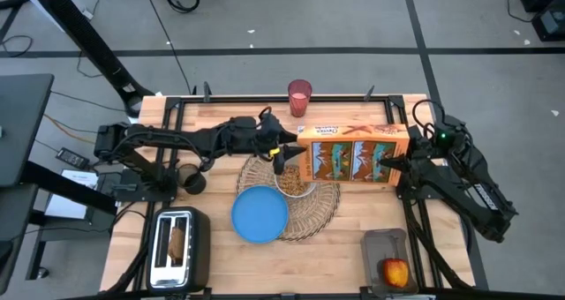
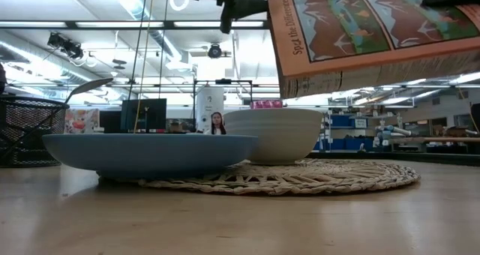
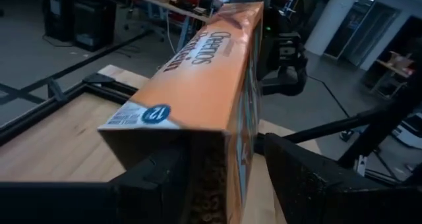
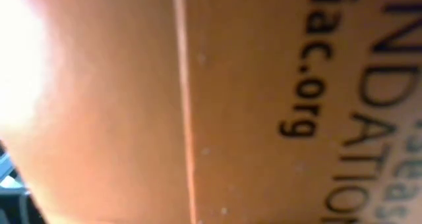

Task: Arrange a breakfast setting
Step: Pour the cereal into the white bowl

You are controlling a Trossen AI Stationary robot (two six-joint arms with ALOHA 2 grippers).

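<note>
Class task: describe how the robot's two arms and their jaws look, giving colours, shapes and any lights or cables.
Both arms are dark and jointed. The left gripper has thick, blocky matte-black jaws. The right gripper is dark too; its arm carries a small green light and looping black cables.

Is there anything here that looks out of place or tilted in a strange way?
Yes. The orange cereal box is off the table, lying sideways in the air and tilted over the white bowl on the wicker placemat. The left gripper and the right gripper hold its two ends. Nothing looks spilled.
</note>
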